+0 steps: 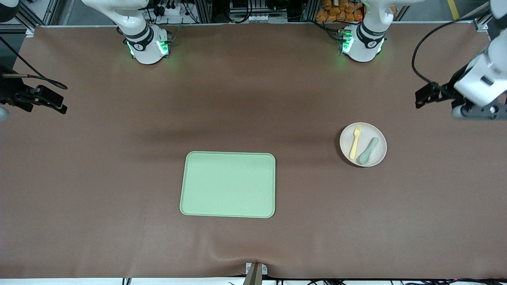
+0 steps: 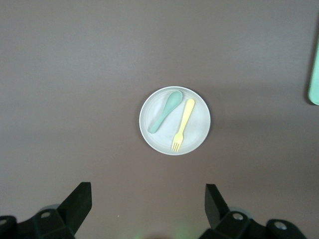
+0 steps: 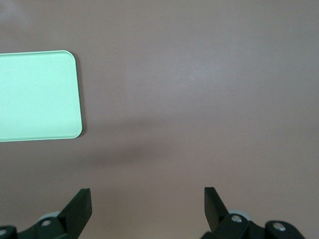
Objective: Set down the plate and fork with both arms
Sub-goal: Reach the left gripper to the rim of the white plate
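A: Left wrist view first: the left gripper (image 2: pixel 148 209) has its fingers spread wide with nothing between them, and it hangs high over bare table at the left arm's end. The plate (image 2: pixel 175 121) sits on the table in front of it.

B: What's on the plate?

A: The fork (image 2: pixel 182 125) and a spoon (image 2: pixel 165 111), lying side by side. Both rest in the dish, so I'd judge the fork has to come off before or after the plate travels.

B: And the right gripper?

A: The right gripper (image 3: pixel 148 209) is also spread wide and empty, held up over the table at the right arm's end. Its camera catches a corner of the tray (image 3: pixel 37 94) and plain cloth, nothing else.

B: Where does the tray lie?

A: In the front view the tray (image 1: pixel 227 184) is mid-table, nearer the camera than the plate (image 1: pixel 363 144), and well apart from it. It is bare.

B: Why are the arms so far out?

A: The left arm is already moving towards the plate; the right is probably in a waiting pose that keeps the table open to both cameras, though in the front view each gripper is cut by the frame edge, so I can't read much from it.

B: So nothing's been placed?

A: No. Plate and fork (image 1: pixel 355 141) are untouched.
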